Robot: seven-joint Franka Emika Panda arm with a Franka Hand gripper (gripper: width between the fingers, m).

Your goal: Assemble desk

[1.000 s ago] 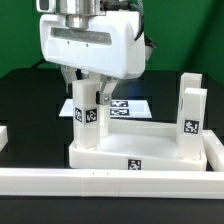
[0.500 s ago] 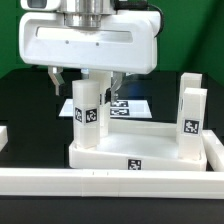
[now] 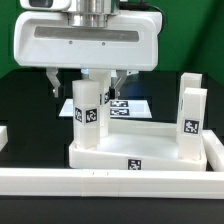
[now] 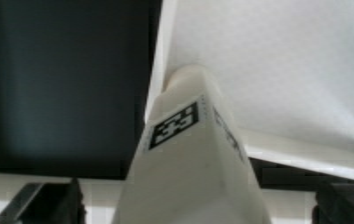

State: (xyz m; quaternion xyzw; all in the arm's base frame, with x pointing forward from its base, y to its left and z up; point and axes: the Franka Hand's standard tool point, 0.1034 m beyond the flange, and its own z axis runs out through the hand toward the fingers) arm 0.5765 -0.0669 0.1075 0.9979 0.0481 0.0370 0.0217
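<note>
While the gripper (image 3: 88,82) is hanging above the desk top (image 3: 130,146), its two fingers (image 3: 54,80) are standing spread wide, one on each side of the upper end of a leg block (image 3: 87,110), with a visible gap between each finger and the block; nothing is being gripped. No brand name or readable writing is showing on any part. The only markings are black-and-white square tags: two tags are facing the camera on the leg block under the gripper, more tags are showing on other leg blocks and on the marker board, and one tag (image 3: 134,164) is sitting on the near wall of the desk top.

Four leg blocks are visible in the exterior view. All are standing upright on the desk top, two at the exterior view's left side and two at the exterior view's right side. The desk top is lying flat on the black table (image 3: 25,100), with its raised rim facing up.

A long low white rail (image 3: 110,182) is running across the near edge of the scene, just beside the desk top. Beyond the desk top, the marker board (image 3: 128,106) is lying flat on the table, partly hidden behind the left leg blocks and the gripper.

In the wrist view, the leg block (image 4: 195,150) is rising between the two dark fingertips (image 4: 46,200), and one of its tags (image 4: 174,123) is facing the camera.
</note>
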